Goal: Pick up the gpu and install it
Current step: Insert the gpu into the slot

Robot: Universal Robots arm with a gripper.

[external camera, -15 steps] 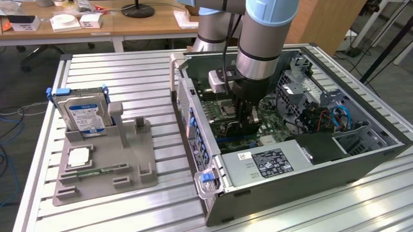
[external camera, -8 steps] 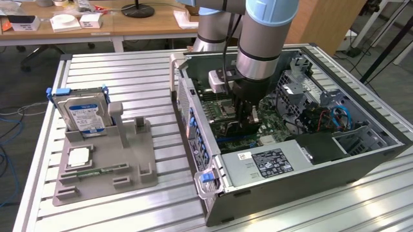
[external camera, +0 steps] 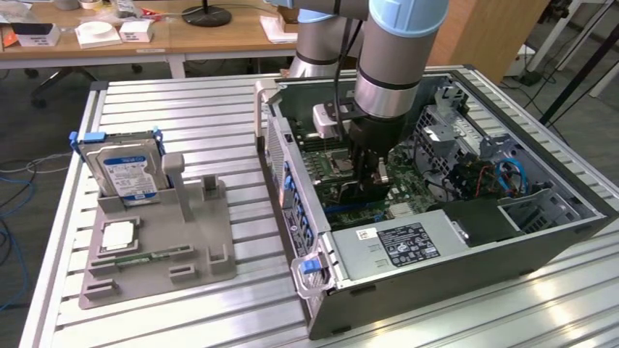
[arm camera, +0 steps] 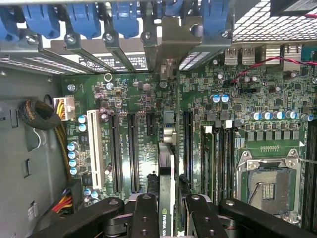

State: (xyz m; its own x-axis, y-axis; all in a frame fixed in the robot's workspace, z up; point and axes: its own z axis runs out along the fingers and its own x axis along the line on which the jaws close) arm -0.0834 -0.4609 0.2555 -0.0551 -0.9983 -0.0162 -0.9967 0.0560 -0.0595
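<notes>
In the exterior view, we see the claw (external camera: pixel 370 190) reaching down inside the open computer case (external camera: pixel 541 239), over the motherboard (external camera: pixel 334 156). A hard drive (external camera: pixel 121 168) stands in the grey holder (external camera: pixel 159 250) near the tabletop's (external camera: pixel 193 109) edge at the exterior view's left.

In the wrist view, we see the claw (arm camera: pixel 167 210) clamped on the gpu (arm camera: pixel 167 196), held edge-on just above the motherboard (arm camera: pixel 237 99) among its long slots (arm camera: pixel 133 151).

**Pale Blue Arm, Black Gripper**

The arm (external camera: pixel 387 65) has silver-grey tube sections, pale blue joint caps and a dark ring at the wrist. A black cable runs alongside it. The gripper (arm camera: pixel 166 210) is black, with jointed linkage bars fastened by round pivot pins.
</notes>
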